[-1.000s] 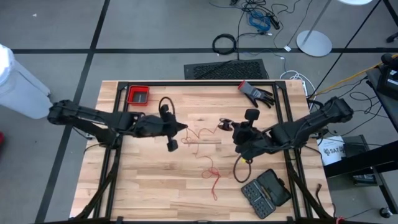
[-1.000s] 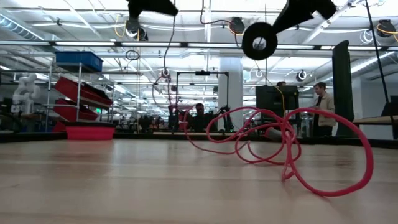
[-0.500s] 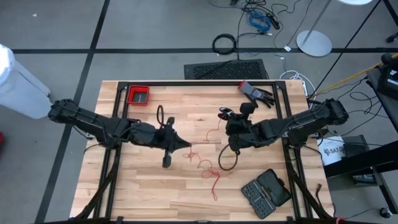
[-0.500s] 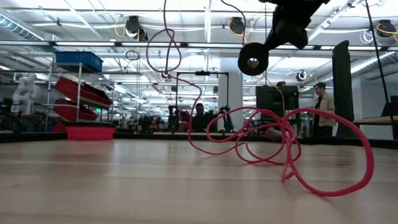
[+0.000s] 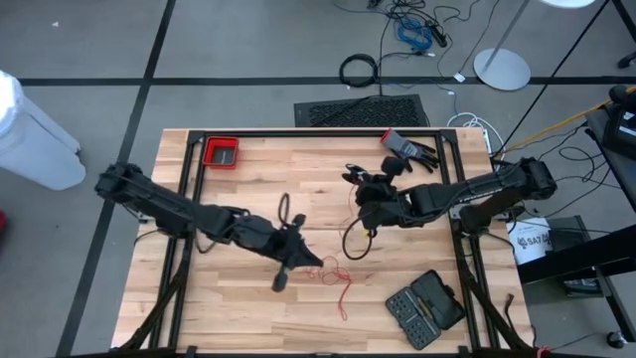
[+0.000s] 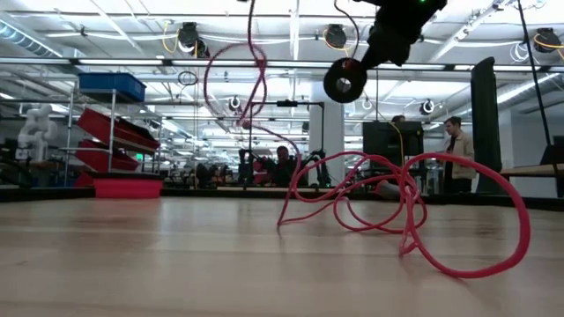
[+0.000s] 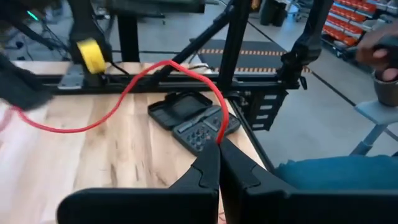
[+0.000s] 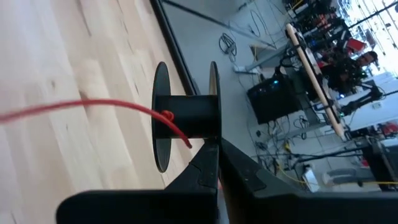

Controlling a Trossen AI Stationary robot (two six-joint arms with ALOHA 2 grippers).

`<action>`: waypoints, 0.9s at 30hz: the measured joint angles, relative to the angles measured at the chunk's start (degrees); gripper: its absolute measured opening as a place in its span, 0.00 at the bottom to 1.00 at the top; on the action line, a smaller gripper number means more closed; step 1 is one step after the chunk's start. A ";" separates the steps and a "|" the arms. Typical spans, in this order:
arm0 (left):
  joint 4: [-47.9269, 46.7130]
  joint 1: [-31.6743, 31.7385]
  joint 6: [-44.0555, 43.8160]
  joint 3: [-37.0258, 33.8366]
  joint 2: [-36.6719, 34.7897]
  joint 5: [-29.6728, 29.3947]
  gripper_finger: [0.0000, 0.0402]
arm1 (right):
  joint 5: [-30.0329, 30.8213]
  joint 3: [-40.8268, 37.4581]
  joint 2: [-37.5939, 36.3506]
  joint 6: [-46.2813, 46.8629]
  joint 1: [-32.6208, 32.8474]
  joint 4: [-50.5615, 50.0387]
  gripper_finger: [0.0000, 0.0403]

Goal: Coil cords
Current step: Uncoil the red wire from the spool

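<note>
Since a second ago the left arm has swung toward the near middle of the bench and the right arm has drawn back toward the far side, so the slack between them now runs slantwise. The left pincer (image 7: 218, 163) is closed narrow on the thin red cord (image 5: 333, 270), which rises from between its tips in a loop, as the left wrist view shows; in the high view this pincer (image 5: 310, 259) sits just beside the loose tangle lying on the bench (image 5: 238, 308). The right pincer (image 8: 217, 163) is likewise pinched shut, holding the small black spool (image 8: 185, 116) by its edge, with the red cord tied round the core and trailing away across the wood. Seen from above, the right pincer (image 5: 370, 207) holds the spool well apart from the tangle, up and to the far right of it; the low view shows the spool (image 6: 345, 80) hanging high above the bench. The cord's free run lies from spool down toward the left pincer, so I judge that winding turns on that diagonal, and the left arm is the nearer to the loose heap. Beyond lie a red tray (image 5: 221, 153), a dark case (image 5: 425, 307) and a glove (image 5: 408, 149). No writing on the task's things can be read.
</note>
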 joint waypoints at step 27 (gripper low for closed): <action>-4.55 4.20 2.65 -0.04 4.97 -1.12 0.35 | -19.12 0.00 -11.76 -0.08 5.66 7.17 0.00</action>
